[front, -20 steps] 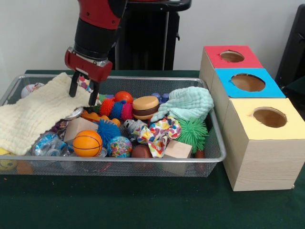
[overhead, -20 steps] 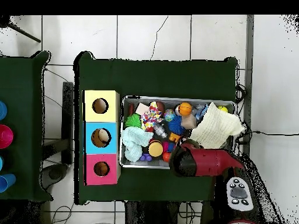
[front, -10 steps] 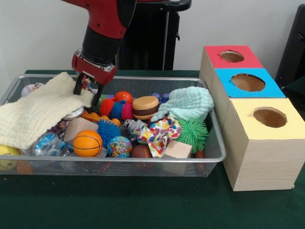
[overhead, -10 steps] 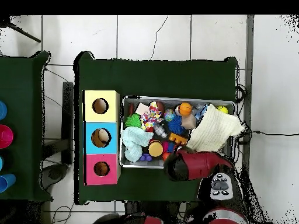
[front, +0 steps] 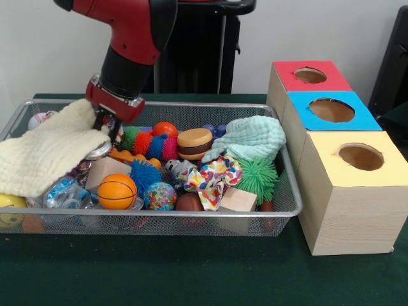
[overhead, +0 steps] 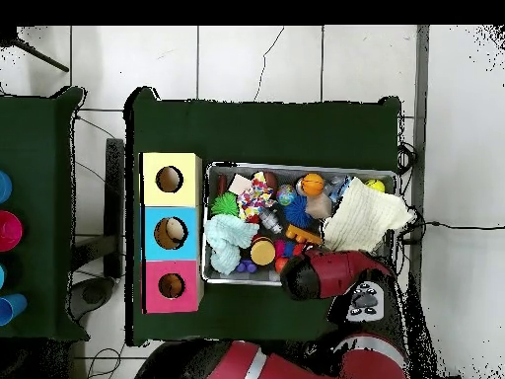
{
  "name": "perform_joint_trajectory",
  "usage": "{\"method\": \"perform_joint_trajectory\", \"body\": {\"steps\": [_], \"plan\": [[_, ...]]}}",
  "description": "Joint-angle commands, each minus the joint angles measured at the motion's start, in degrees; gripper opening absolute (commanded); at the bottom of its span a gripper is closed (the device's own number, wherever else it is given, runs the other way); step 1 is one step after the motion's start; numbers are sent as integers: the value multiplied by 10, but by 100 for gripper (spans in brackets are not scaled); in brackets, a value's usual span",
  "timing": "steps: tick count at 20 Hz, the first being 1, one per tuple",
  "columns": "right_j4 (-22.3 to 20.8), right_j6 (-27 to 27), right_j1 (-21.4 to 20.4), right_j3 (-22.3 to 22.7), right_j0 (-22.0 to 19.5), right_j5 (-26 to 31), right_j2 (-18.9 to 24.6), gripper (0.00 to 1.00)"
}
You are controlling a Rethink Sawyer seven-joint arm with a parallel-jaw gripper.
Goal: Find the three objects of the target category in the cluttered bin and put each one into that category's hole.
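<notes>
Cream cloth [front: 44, 153] drapes the bin's [front: 191, 108] left end, and my gripper [front: 107, 125] sits low at its inner edge; I cannot tell whether it grips. Toys fill the rest. Three holed boxes [front: 331, 111] stand beside the bin.

Even, soft indoor light fills both views, bright enough to show colours clearly. In the front view the wall [front: 319, 32] is evenly lit and the boxes [front: 338, 159] cast a faint shadow on the green cloth [front: 191, 268] near its front edge. No strong glare. In the overhead view the pale floor [overhead: 261, 64] looks washed out. Fine detail is slightly soft throughout.
</notes>
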Motion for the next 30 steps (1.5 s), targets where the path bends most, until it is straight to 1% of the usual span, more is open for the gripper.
{"method": "perform_joint_trajectory", "body": {"steps": [1, 4, 6, 7, 8, 9, 10, 11, 13, 14, 15, 17, 19, 20, 22, 24, 26, 30], "plan": [[-31, 16, 51, -52, 9, -12, -11, 0], [-27, 23, 47, -46, 16, -28, -14, 0], [-23, 21, 38, -41, 20, -26, -9, 0], [-16, 22, 27, -31, 18, -24, 0, 0], [-13, 12, 8, -18, 15, -8, 10, 0], [0, 6, -26, 4, 20, 24, 16, 0], [9, 5, -48, 20, 21, 40, 21, 0], [26, -2, -89, 48, 22, 67, 36, 0], [54, -22, -152, 87, 11, 116, 74, 0], [64, -26, -172, 99, 7, 127, 88, 0], [82, -32, -199, 112, 2, 151, 106, 0], [106, -36, -226, 121, -1, 178, 128, 0], [126, -39, -241, 125, -8, 196, 151, 0], [131, -40, -243, 124, -10, 200, 158, 0], [149, -42, -243, 131, -24, 202, 184, 0], [167, -35, -241, 142, -34, 199, 205, 0], [186, -15, -240, 152, -33, 196, 213, 0], [206, 20, -237, 159, -12, 187, 211, 0]]}}
